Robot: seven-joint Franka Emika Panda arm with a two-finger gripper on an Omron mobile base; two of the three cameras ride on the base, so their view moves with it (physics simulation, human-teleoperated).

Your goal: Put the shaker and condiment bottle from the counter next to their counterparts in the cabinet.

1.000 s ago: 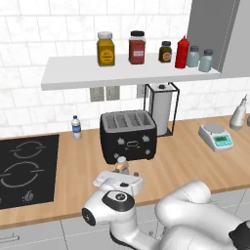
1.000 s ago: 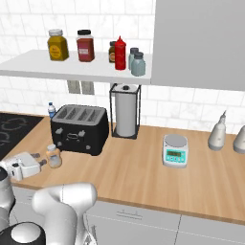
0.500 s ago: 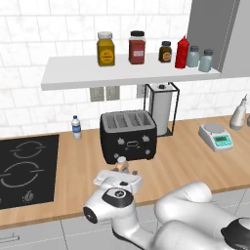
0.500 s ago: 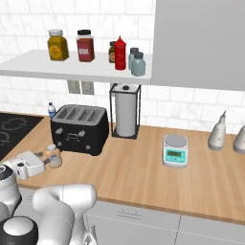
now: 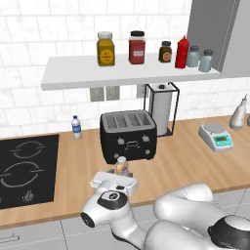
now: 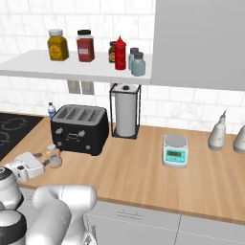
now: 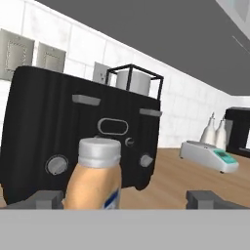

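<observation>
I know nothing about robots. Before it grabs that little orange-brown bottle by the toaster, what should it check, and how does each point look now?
1. Two-finger gripper open: ok.
2. Small orange-brown condiment bottle with grey cap between the fingertips: not yet, still just ahead of them and nearer one.
3. Bottle upright: ok.
4. Black toaster behind the bottle, apart from it: ok.
5. Free spot beside the red squeeze bottle on the white shelf: cannot tell.

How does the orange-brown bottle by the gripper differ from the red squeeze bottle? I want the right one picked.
The condiment bottle is orange-brown with a flat grey cap; the red squeeze bottle is red with a pointed top. The condiment bottle stands on the counter before the toaster, just ahead of the open gripper's fingers; the red one stands on the shelf. Both are upright.
</observation>
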